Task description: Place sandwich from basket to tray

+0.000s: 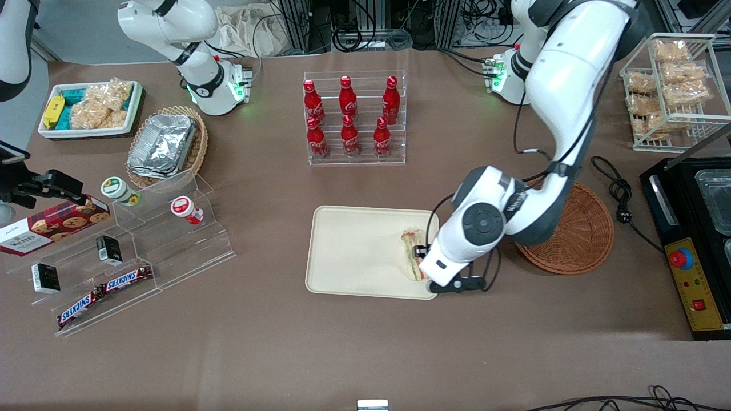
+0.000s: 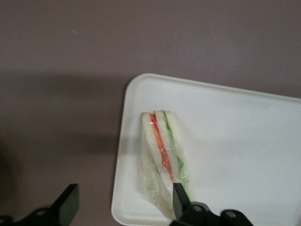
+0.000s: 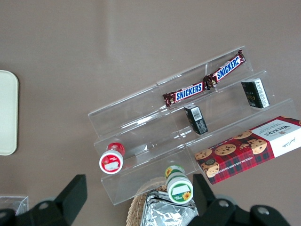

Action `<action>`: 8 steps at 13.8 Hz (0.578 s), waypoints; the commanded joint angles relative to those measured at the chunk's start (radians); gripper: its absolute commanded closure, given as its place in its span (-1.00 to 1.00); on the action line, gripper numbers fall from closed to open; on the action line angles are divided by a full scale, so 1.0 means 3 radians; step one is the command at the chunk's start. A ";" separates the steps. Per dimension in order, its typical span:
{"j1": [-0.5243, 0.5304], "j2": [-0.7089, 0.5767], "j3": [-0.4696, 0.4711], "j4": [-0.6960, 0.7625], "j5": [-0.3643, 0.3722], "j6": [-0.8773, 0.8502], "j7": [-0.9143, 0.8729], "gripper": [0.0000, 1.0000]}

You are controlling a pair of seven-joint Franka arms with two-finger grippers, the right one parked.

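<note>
The sandwich, a wrapped wedge with green and orange-red filling, lies on the cream tray at its end toward the working arm. In the left wrist view the sandwich rests on the tray close to a rounded corner. My left gripper is moving well above it with fingers spread wide, holding nothing. One finger overlaps the sandwich's narrow end, the other is over the bare table. In the front view the gripper is mostly hidden under the wrist. The reddish-brown basket stands empty beside the tray.
A clear rack of red cola bottles stands farther from the front camera than the tray. An acrylic step stand with snacks lies toward the parked arm's end. A black appliance and a wire rack lie toward the working arm's end.
</note>
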 commanded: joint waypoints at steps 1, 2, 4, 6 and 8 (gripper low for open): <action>0.0157 -0.0378 -0.0022 -0.0080 0.0029 -0.0431 -0.0002 -1.00; 0.0208 -0.0516 -0.0022 -0.0125 0.0049 -0.0610 0.0064 -1.00; 0.0427 -0.0945 -0.0022 -0.0491 0.0044 -0.0704 0.0304 -1.00; 0.0694 -0.1512 -0.0032 -0.1033 0.0003 -0.0689 0.0687 -1.00; 0.0939 -0.1942 -0.0032 -0.1423 -0.0063 -0.0684 0.0974 -1.00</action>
